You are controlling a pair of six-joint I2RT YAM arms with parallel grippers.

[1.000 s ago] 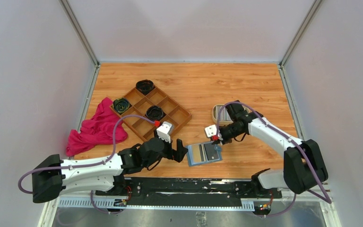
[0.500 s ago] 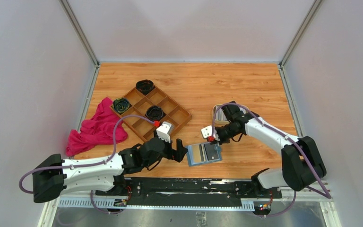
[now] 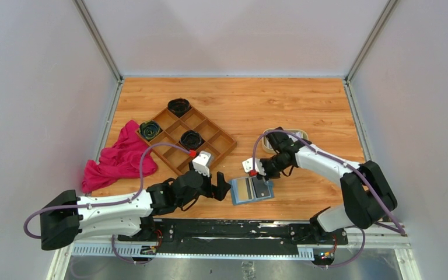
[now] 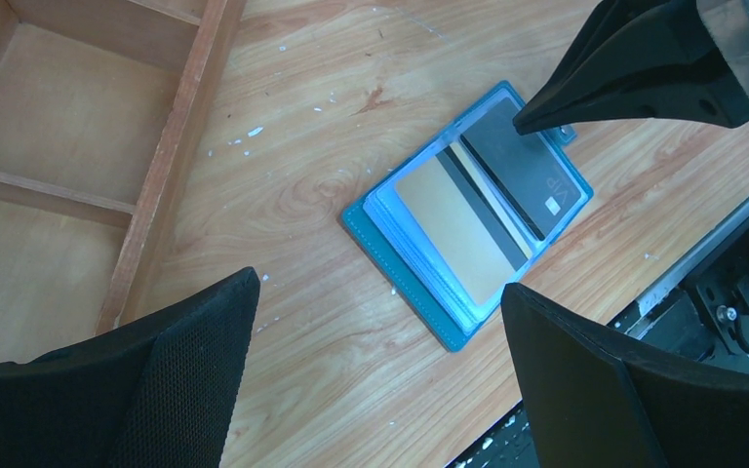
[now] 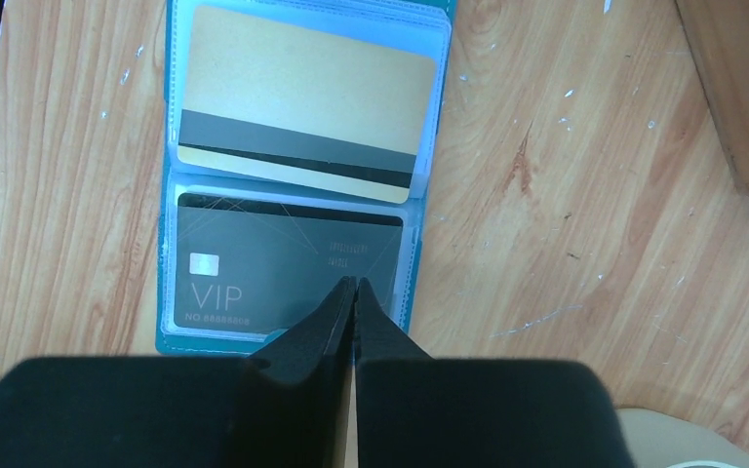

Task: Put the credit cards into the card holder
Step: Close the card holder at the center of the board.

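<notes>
card holder (image 5: 205, 343) open, right gripper (image 5: 353, 285) pinched shut at its dark card (image 5: 254, 263), left gripper (image 3: 222, 185) wide, wooden tray (image 3: 219, 140) behind

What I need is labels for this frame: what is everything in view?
card holder: 1, teal-blue, open flat at the table's near edge
gold card: 1, gold with black stripe, in one holder sleeve
dark card: 1, dark grey, marked VIP, in the next sleeve
wooden tray: 1, brown, left of centre
dark rolls: 3, black or dark green, in wooden tray cells
pink cloth: 1, magenta, left of the wooden tray
cream tray: 1, cream, partly behind right arm
table: 1, orange wood
left gripper: 1, black, open, left of the holder
right gripper: 1, black, shut, tips on the dark card
</notes>
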